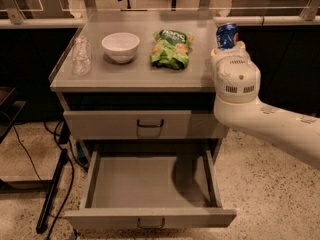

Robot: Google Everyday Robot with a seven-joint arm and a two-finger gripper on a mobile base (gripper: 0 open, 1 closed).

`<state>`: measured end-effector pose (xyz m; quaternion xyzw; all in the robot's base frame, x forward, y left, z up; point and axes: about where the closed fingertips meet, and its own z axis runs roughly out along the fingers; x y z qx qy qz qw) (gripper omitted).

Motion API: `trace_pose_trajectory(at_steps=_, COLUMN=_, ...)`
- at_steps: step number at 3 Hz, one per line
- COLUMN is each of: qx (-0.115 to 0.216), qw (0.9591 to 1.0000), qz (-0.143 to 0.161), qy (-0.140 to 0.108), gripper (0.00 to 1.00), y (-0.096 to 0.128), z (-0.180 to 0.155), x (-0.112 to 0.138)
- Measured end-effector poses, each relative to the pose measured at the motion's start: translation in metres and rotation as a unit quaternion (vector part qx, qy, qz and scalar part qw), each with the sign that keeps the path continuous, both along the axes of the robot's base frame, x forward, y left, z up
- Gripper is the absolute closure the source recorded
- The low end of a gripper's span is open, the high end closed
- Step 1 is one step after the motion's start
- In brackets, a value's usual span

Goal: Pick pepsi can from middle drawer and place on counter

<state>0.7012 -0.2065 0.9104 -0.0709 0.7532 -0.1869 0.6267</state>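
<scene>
The pepsi can (226, 35), dark blue with a silver rim, stands upright in my gripper (228, 45) at the right edge of the counter (135, 71), at about worktop height or just above it. The gripper is shut on the can's lower part. My white wrist and arm (237, 81) come in from the lower right and hide the can's base. The middle drawer (150, 183) is pulled fully out below, and its grey floor is bare.
On the counter are a white bowl (120, 46), a green snack bag (171, 48) and a clear plastic bottle (81, 55) at the left. A shut drawer front (145, 124) sits above the open drawer. A dark stand and cables (52, 184) are on the floor at left.
</scene>
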Motion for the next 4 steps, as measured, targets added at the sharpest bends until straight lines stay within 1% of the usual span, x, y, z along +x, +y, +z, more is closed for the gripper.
trace_pose_trajectory(at_steps=1, qx=-0.022, qw=0.9997, qz=0.005, qy=0.005, gripper=1.00, y=0.000, z=0.000, x=-0.001)
trace_pose_trajectory(at_steps=3, qx=0.020, qw=0.9996, qz=-0.017, qy=0.005, gripper=1.00, y=0.021, z=-0.022, x=0.004)
trace_pose_trajectory(at_steps=4, qx=0.019, qw=0.9997, qz=-0.003, qy=0.016, gripper=1.00, y=0.026, z=-0.019, x=0.012)
